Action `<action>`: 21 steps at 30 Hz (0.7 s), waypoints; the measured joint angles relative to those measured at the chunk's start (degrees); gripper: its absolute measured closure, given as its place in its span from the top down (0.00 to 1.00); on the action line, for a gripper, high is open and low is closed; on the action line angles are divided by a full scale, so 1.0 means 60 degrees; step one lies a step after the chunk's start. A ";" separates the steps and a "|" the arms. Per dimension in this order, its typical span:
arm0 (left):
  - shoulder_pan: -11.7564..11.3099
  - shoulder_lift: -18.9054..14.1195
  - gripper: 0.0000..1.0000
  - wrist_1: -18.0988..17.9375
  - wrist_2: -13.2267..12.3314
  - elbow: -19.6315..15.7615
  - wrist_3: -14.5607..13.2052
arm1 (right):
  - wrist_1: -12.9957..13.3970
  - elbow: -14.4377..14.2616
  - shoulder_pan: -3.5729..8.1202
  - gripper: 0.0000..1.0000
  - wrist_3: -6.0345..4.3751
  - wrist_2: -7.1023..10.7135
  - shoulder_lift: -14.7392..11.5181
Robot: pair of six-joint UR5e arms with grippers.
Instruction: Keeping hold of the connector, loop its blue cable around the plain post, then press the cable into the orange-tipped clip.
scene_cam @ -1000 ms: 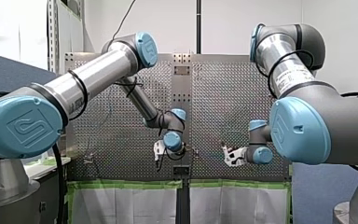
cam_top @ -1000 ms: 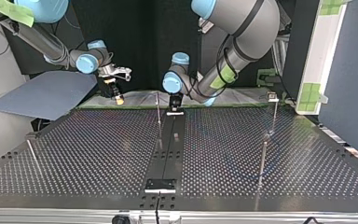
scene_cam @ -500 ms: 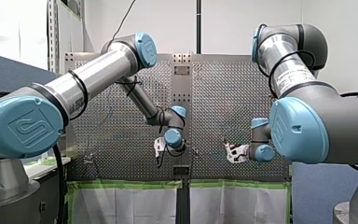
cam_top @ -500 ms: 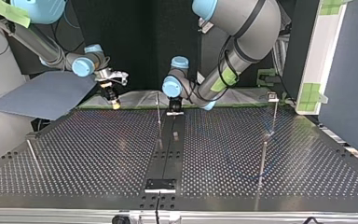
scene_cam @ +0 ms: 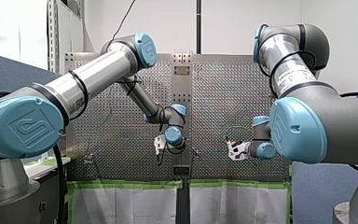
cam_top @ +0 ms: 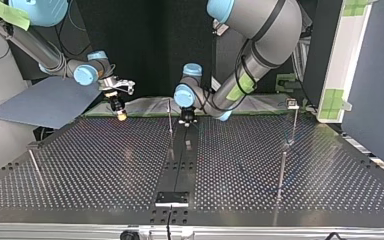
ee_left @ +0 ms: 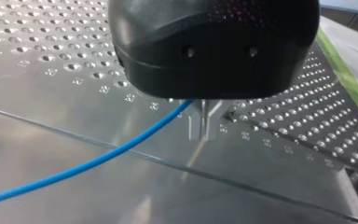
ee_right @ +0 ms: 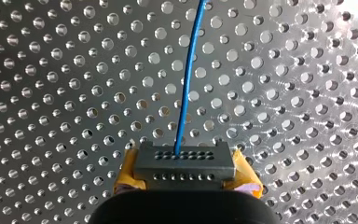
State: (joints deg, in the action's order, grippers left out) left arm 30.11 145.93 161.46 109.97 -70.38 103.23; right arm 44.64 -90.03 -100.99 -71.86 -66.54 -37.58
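Connector (ee_right: 185, 161) clamped in right gripper (ee_right: 185, 175), yellow pads (ee_right: 127, 170) either side; blue cable (ee_right: 186, 84) leading ahead.
Left gripper (ee_left: 205, 133) with metal fingers (ee_left: 196, 123) closed together, cable alongside.

The perforated panel (ee_right: 51, 70) is looking like bare brushed metal, semi-glossy, and it's throwing back soft reflections around my left gripper (ee_left: 204, 136). That gripper's housing (ee_left: 214, 42) is coming across as smooth black plastic with a slight sheen, and its fingers (ee_left: 195, 122) are showing as plain grey metal. The blue cable (ee_right: 186, 84) is looking smooth and a bit glossy, plastic jacket by the looks of it. The connector (ee_right: 185, 164) is reading as dark grey matt plastic, dotted with tiny holes. The yellow pads (ee_right: 127, 171) either side of it are looking soft and rubbery, dull finish. In the front view my left arm (scene_cam: 93, 77) is showing satin silver metal tubing with glossy light-blue caps (scene_cam: 147, 49).
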 joint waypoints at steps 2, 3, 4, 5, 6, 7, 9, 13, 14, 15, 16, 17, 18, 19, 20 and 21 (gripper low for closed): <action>-0.0019 0.0000 0.07 0.0074 0.0037 0.0108 -0.0026 | 0.0000 0.0008 0.0014 0.00 0.0003 0.0016 0.0000; -0.0029 0.0003 0.07 0.0100 0.0049 0.0147 -0.0033 | 0.0002 0.0010 0.0025 0.00 0.0003 0.0020 0.0000; -0.0041 0.0004 0.07 0.0118 0.0058 0.0180 -0.0038 | 0.0006 0.0014 0.0039 0.00 -0.0001 0.0024 0.0000; -0.0057 0.0006 0.07 0.0136 0.0065 0.0213 -0.0040 | 0.0011 0.0017 0.0057 0.00 -0.0011 0.0031 0.0000; -0.0069 0.0009 0.07 0.0144 0.0069 0.0233 -0.0041 | 0.0017 0.0020 0.0071 0.00 -0.0018 0.0041 0.0000; -0.0081 0.0007 0.07 0.0151 0.0072 0.0246 -0.0041 | 0.0019 0.0027 0.0087 0.00 -0.0025 0.0056 -0.0001; -0.0105 0.0009 0.07 0.0158 0.0075 0.0261 -0.0041 | 0.0010 0.0054 0.0118 0.00 -0.0040 0.0087 0.0000; -0.0132 0.0009 0.10 0.0180 0.0072 0.0262 -0.0041 | -0.0025 0.0120 0.0155 0.00 -0.0065 0.0117 0.0000; -0.0137 0.0008 0.10 0.0189 0.0073 0.0262 -0.0041 | -0.0030 0.0134 0.0160 0.00 -0.0071 0.0127 0.0001; -0.0140 0.0010 0.10 0.0194 0.0072 0.0262 -0.0041 | -0.0034 0.0141 0.0163 0.00 -0.0074 0.0132 0.0000; -0.0143 0.0011 0.10 0.0198 0.0073 0.0262 -0.0042 | -0.0034 0.0146 0.0165 0.00 -0.0078 0.0136 0.0001; -0.0146 0.0012 0.10 0.0202 0.0074 0.0263 -0.0044 | -0.0030 0.0150 0.0168 0.00 -0.0091 0.0144 0.0001; -0.0148 0.0011 0.10 0.0204 0.0074 0.0263 -0.0045 | -0.0026 0.0152 0.0171 0.00 -0.0102 0.0149 0.0001; -0.0152 0.0009 0.10 0.0210 0.0075 0.0263 -0.0046 | -0.0022 0.0153 0.0171 0.00 -0.0110 0.0155 0.0002; -0.0157 0.0008 0.13 0.0220 0.0076 0.0263 -0.0047 | -0.0018 0.0153 0.0174 0.00 -0.0117 0.0163 0.0004; -0.0160 0.0011 0.13 0.0229 0.0076 0.0260 -0.0046 | -0.0018 0.0154 0.0176 0.00 -0.0119 0.0166 0.0004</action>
State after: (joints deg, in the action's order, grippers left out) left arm 29.15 145.99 162.83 110.42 -68.82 102.95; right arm 44.53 -89.11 -99.94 -72.57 -65.55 -37.56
